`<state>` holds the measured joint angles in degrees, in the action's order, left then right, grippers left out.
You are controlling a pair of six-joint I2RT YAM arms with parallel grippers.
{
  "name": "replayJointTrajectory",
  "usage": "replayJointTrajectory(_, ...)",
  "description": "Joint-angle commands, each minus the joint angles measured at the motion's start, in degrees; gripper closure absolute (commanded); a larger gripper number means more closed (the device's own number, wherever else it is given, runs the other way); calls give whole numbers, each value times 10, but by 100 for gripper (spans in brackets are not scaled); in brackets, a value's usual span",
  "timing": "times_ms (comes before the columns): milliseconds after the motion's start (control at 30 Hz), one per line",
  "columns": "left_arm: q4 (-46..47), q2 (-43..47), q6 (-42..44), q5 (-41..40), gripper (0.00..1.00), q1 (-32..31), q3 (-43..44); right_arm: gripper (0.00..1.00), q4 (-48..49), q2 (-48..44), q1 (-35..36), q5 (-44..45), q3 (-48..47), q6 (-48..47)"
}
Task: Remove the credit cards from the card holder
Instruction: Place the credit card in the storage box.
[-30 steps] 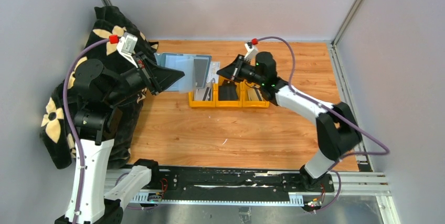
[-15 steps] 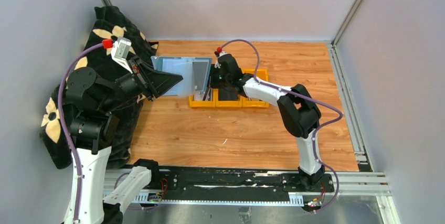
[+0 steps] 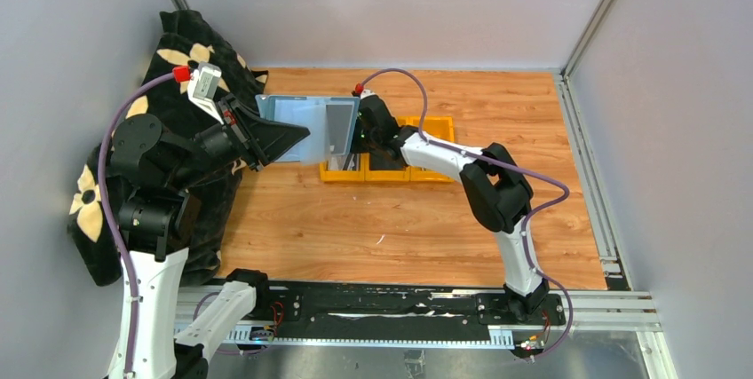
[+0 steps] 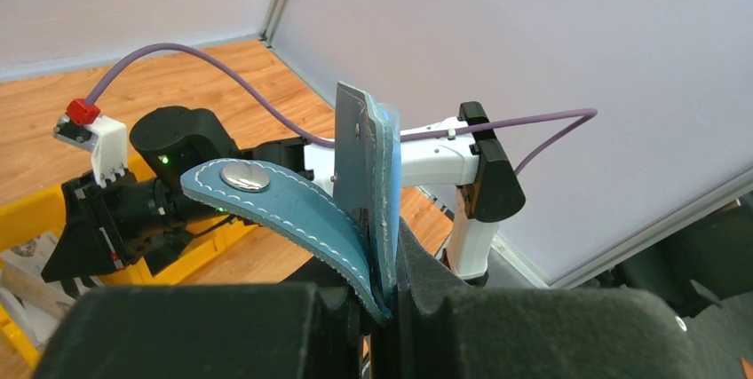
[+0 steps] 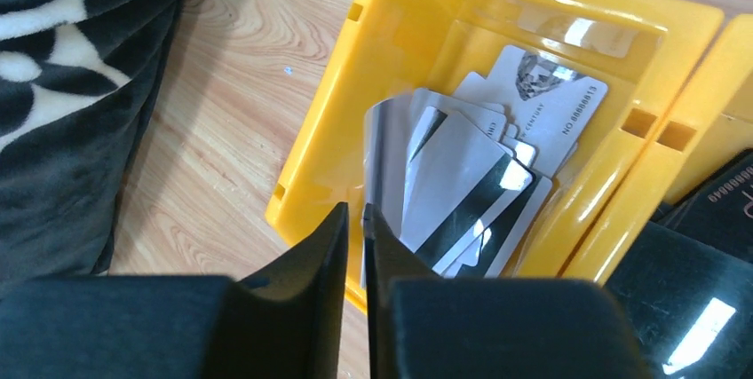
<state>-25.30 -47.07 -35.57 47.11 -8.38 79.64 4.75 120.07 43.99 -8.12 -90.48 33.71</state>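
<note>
Wood tabletop [image 3: 400, 219]; open card holder [image 3: 300, 114] spans left-right

Bright even light, soft shadows, glare on credit cards [image 5: 471, 185]

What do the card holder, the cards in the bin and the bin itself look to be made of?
The card holder looks like matte teal leather or faux leather: white stitching along its edge, a metal-looking snap. The cards seem glossy plastic, given sharp reflections. The bin looks moulded yellow plastic, softly shiny.

One card holder [image 3: 297, 113], three yellow bins [image 3: 388, 177]
</note>
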Motion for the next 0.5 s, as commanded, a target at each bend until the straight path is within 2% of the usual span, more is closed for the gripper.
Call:
replayJointTrajectory(0, 25, 5, -9, 10, 100, -2, 6, 78, -26, -24, 12, 47, -2, -21)
replayJointTrajectory(133, 32, 5, -13, 10, 100, -2, 9, 55, -25, -74, 14, 80, 19, -30)
replayJointTrajectory(333, 42, 1, -23, 17, 100, -2, 16, 31, 3, -192, 12, 109, 70, -39)
replayJointTrajectory(467, 68, 2, -49, 27, 100, -2, 6, 22, 82, -295, -8, 27, 158, 4)
